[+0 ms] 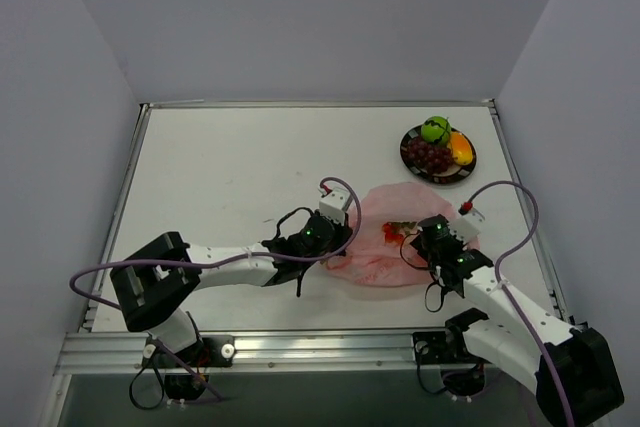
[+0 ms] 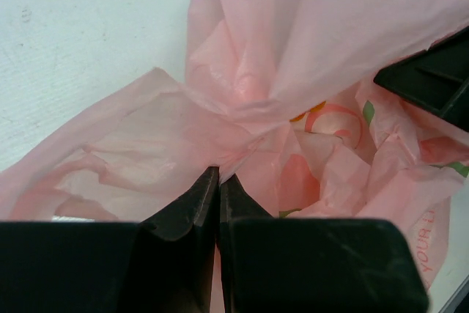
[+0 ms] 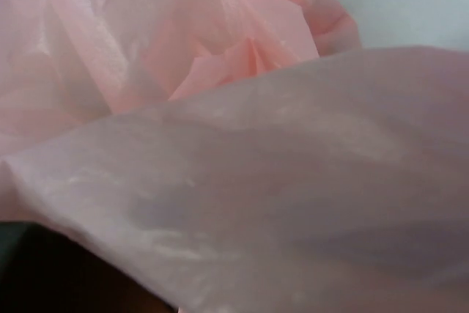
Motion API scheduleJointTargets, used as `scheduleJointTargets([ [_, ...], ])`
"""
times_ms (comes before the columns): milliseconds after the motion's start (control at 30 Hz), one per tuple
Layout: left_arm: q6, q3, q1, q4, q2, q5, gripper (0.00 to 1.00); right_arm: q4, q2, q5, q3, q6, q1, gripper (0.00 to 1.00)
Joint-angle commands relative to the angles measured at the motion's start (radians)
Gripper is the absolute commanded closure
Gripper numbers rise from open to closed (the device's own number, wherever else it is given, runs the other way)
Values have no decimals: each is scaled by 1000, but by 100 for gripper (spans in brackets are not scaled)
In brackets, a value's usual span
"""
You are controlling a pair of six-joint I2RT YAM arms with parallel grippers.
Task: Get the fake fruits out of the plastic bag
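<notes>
The pink plastic bag (image 1: 390,247) lies crumpled on the table between my two grippers. My left gripper (image 1: 340,235) is shut on a fold of the bag's left edge (image 2: 218,172), its jaws pressed together on the film. My right gripper (image 1: 418,239) sits at the bag's right side, and its black body shows in the left wrist view (image 2: 432,78). In the right wrist view, bag film (image 3: 278,181) covers the fingers. A red and green printed design shows on the bag beside the right gripper. The grape bunch (image 1: 428,156), green ball (image 1: 435,129) and yellow-orange piece (image 1: 460,149) lie on the plate.
The round black plate (image 1: 412,137) stands at the back right, beyond the bag. Raised rails run along the table's edges (image 1: 300,104). White table surface (image 1: 240,177) stretches to the left and back of the bag.
</notes>
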Motion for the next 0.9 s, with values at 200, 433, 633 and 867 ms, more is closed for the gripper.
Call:
scheduleJointTargets([
  [200,-63,19,-13,69,30,30,98,-44,-15,27,-42,158,-32,52],
  [433,-58,25,-13,72,55,18,98,-70,-57,-9,27,31,-15,38],
  [633,-61,29,-13,81,80,30,98,-77,-67,13,133,-64,63,39],
  [867,-55,25,-13,90,73,32,98,-68,94,76,225,-109,186,42],
])
